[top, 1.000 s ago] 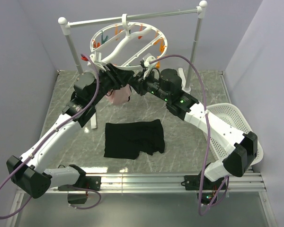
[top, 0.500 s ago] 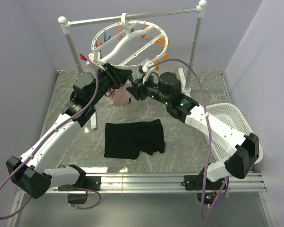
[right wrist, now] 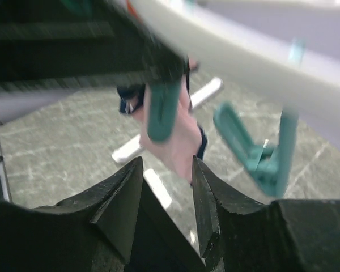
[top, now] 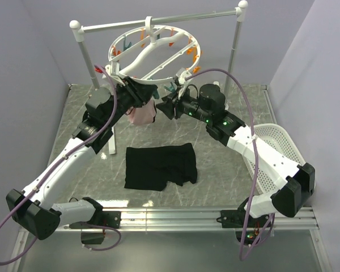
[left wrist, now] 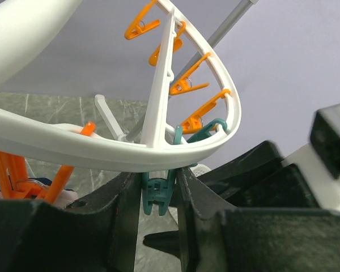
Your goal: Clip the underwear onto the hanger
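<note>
Under the hanger (left wrist: 102,148) rim, left gripper (left wrist: 157,190) snug around a teal clothespin (left wrist: 156,199).

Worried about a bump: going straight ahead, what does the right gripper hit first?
Probably the pink garment under the teal clothespin, dead ahead of the right gripper; depth unclear.

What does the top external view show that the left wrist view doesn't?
Only the top external view shows the black underwear lying flat on the table, not yet clipped, and the white basket at the right. Only the left wrist view shows, close up, a teal clothespin gripped between the left jaws just under the rim. Both show the white hanger and its orange clothespins.
</note>
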Available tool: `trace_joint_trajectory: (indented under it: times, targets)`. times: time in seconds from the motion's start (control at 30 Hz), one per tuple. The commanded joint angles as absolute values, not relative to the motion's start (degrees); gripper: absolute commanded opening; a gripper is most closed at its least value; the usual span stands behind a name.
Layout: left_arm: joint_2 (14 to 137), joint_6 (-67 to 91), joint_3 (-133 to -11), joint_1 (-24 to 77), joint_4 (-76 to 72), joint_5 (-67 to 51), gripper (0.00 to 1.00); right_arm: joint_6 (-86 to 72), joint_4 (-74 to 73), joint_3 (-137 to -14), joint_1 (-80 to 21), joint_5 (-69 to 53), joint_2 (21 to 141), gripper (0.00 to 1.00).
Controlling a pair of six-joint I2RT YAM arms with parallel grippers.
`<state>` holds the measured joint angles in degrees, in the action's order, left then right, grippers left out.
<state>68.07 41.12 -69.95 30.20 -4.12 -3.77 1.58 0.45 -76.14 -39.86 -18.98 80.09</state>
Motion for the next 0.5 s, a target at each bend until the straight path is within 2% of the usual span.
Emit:
trace_joint_trajectory:
  times: [0.0,0.4,0.43,0.47]
  targets:
    - [66.36,40.34,-69.96,30.15,-7.47,-5.27,0.0,0.35,4.92,-81.73,-40.25,-21.53,81.38,0.47]
    - [65.74,41.31,-68.73,30.06,-8.17,-6.94,0.0,2.2,3.08,-87.36,-41.92,-19.25,86.04,0.45]
    - [65.66,41.31,-68.73,30.06,-8.17,-7.03,0.0,2.37,2.99,-87.45,-41.92,-18.9,86.13,0.44]
    - [65.57,41.4,-68.82,29.97,-8.09,-6.94,0.0,2.55,2.9,-87.45,-42.01,-18.72,86.22,0.39]
